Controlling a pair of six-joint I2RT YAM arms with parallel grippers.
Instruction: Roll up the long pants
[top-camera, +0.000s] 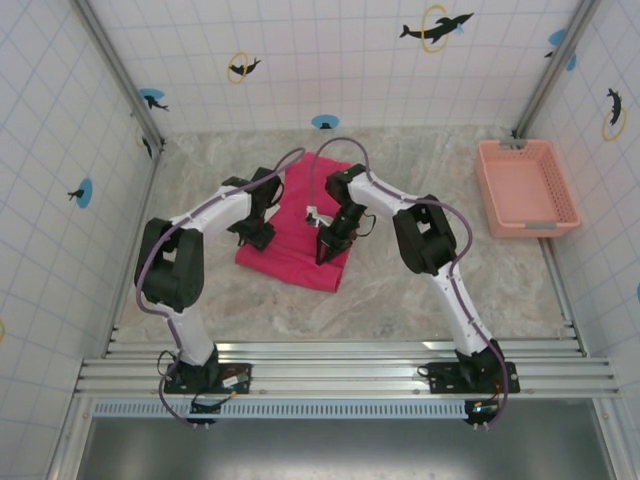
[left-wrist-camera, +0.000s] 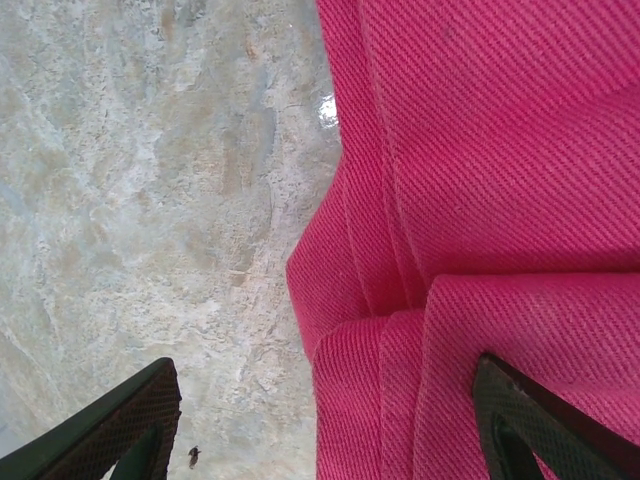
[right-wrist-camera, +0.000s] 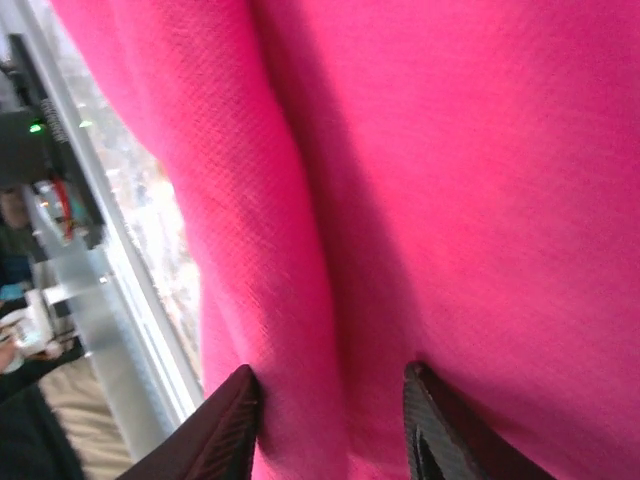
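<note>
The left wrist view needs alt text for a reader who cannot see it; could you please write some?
Folded pink-red pants fill the right half, their layered edges lying on a pale marbled table. At the bottom, the left gripper is open, one dark finger over the table and the other over the cloth.

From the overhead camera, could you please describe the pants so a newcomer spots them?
Start at the marbled table, then its middle. The pants lie there, a folded bright pink-red cloth, unlike the rigid pale basket at far right.
</note>
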